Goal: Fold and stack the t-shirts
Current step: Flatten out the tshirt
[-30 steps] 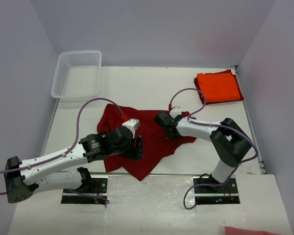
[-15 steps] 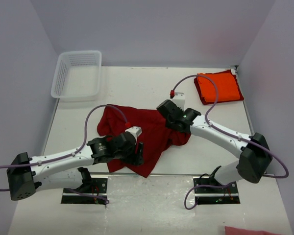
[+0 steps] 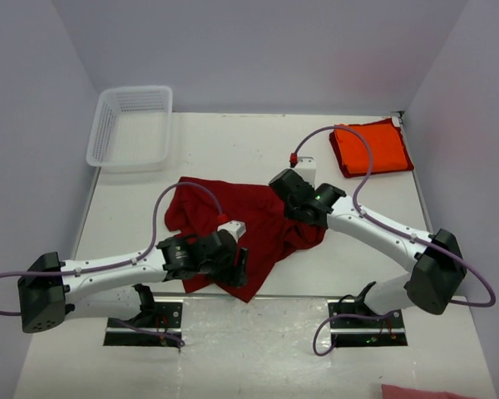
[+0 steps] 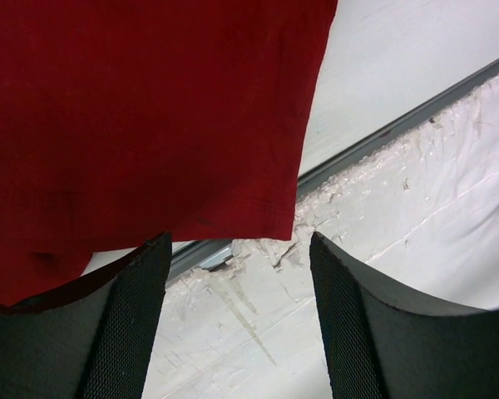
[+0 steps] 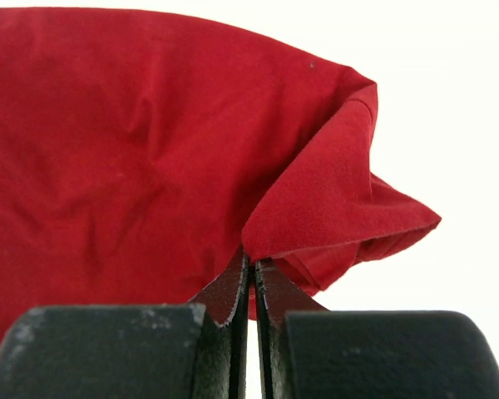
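One cropped crimson shirt point(image 5: 133, 150): right claw point(image 5: 251, 299) pinches it, left claw point(image 4: 237, 332) gapes empty.

The crimson shirt point(image 3: 258, 220) fills the middle of the bench down to the near edge. My left gripper point(image 4: 239, 253) hangs wide apart over its hem there, and my right gripper point(image 5: 253, 268) is pinched on a fold at its right side. The basket point(image 3: 131, 125) blocks the far left corner. The orange shirt point(image 3: 374, 150) blocks the far right corner, with my purple cable point(image 3: 368, 154) looping across it. Between them, along the far edge, the bench point(image 3: 241, 137) lies bare.
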